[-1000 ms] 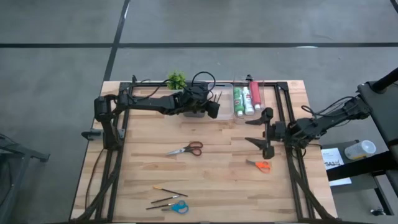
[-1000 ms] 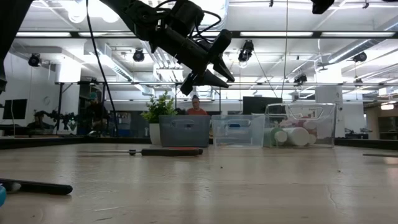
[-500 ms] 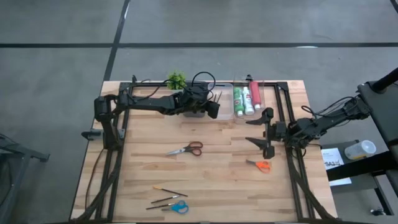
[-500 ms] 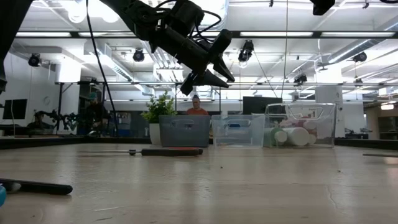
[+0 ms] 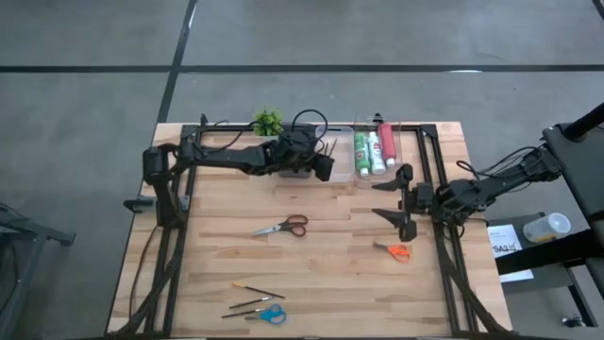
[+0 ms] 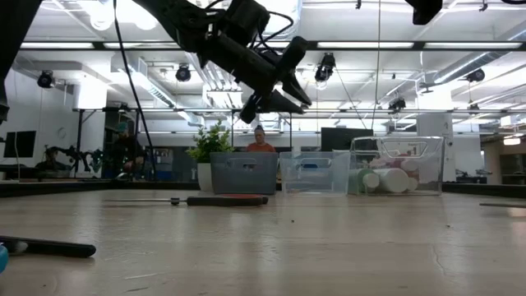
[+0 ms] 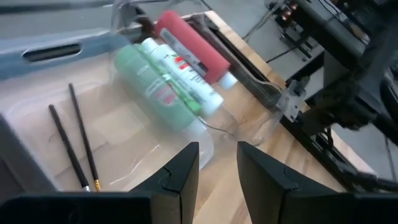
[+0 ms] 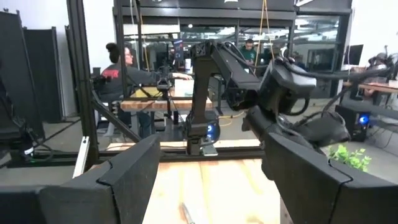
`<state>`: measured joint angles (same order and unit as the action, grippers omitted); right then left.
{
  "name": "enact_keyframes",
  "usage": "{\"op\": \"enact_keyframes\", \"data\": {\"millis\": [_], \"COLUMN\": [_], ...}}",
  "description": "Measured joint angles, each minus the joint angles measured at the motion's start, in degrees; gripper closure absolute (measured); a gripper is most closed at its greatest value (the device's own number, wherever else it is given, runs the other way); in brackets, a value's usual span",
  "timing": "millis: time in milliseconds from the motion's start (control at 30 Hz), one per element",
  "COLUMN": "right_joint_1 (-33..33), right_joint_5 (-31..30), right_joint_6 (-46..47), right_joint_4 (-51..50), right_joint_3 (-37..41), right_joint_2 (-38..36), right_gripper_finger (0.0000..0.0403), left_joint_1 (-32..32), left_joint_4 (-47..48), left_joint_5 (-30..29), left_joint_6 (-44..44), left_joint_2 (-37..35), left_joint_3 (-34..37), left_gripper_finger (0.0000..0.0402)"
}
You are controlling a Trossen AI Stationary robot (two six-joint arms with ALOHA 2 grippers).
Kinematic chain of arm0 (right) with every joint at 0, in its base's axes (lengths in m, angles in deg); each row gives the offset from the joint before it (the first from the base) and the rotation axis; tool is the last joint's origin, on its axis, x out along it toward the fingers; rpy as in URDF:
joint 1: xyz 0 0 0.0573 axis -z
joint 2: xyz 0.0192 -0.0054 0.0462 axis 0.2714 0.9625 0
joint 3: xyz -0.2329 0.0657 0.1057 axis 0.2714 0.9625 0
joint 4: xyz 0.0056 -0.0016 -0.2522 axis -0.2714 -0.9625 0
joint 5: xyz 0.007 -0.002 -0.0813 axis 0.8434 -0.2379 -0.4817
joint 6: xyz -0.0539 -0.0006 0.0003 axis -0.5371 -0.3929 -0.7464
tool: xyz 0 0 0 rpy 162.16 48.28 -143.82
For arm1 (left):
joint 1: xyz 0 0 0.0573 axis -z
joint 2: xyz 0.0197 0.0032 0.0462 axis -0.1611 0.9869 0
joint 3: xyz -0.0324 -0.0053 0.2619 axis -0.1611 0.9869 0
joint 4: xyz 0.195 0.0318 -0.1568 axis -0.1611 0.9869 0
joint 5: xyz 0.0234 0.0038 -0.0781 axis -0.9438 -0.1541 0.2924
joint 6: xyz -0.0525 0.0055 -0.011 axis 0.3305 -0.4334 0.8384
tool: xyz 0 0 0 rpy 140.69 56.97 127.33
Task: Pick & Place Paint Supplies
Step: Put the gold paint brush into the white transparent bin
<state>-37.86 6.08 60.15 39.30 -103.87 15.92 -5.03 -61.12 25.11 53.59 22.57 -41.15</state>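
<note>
- My left gripper (image 5: 324,166) hangs empty, fingers parted, above the clear bin (image 7: 37,118) holding two brushes (image 7: 78,146) lying parallel.
- Beside it, the green, white and red tubes (image 5: 374,148) lie side by side, long axes front-to-back.
- My right gripper (image 5: 398,201), jaws wide, hovers well above the orange scissors (image 5: 396,250).

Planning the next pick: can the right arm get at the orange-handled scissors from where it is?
Probably yes. The right end effector is open and empty, well above the orange-handled scissors, which lie alone on bare table with nothing between.
</note>
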Motion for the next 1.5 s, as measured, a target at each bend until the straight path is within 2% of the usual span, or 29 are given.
{"op": "enact_keyframes", "data": {"millis": [200,433,633,867,1000,1067,1200,1367,1500], "right_joint_1": [0.0,0.0,0.0,0.0,0.0,0.0,0.0,0.0,0.0], "right_joint_5": [0.0,0.0,0.0,0.0,0.0,0.0,0.0,0.0,0.0], "right_joint_6": [-2.0,-1.9,-1.8,-1.8,-1.8,-1.8,-1.9,-1.8,-1.7], "right_joint_4": [-0.2,-0.2,-0.4,-0.4,-0.4,-0.4,-0.4,-0.4,-0.4], "right_joint_3": [0.0,0.0,0.0,0.1,0.1,0.1,0.1,0.2,0.2], "right_joint_2": [0.0,0.0,0.0,0.0,0.0,0.0,0.0,0.0,0.0], "right_gripper_finger": [0.0115,0.0115,0.0115,0.0115,0.0115,0.0115,0.0115,0.0115,0.0115], "left_joint_1": [6.3,19.4,32.5,44.4,48.6,50.4,53.6,55.5,55.7], "left_joint_4": [4.7,21.9,36.5,51.4,60.4,61.2,58.2,57.6,57.8], "left_joint_5": [-1.1,-15.0,-21.3,-25.7,-25.7,-24.5,-20.5,-19.8,-14.1], "left_joint_6": [-9.9,-12.1,-1.5,17.0,31.0,35.0,38.3,43.3,45.4], "left_joint_2": [-4.0,-11.8,-17.0,-16.5,-16.3,-16.3,-16.0,-13.3,-9.4], "left_joint_3": [0.0,0.0,0.0,0.0,0.1,0.3,0.9,1.0,1.0], "left_gripper_finger": [0.0283,0.0283,0.0283,0.0283,0.0283,0.0283,0.0283,0.0283,0.0283]}}
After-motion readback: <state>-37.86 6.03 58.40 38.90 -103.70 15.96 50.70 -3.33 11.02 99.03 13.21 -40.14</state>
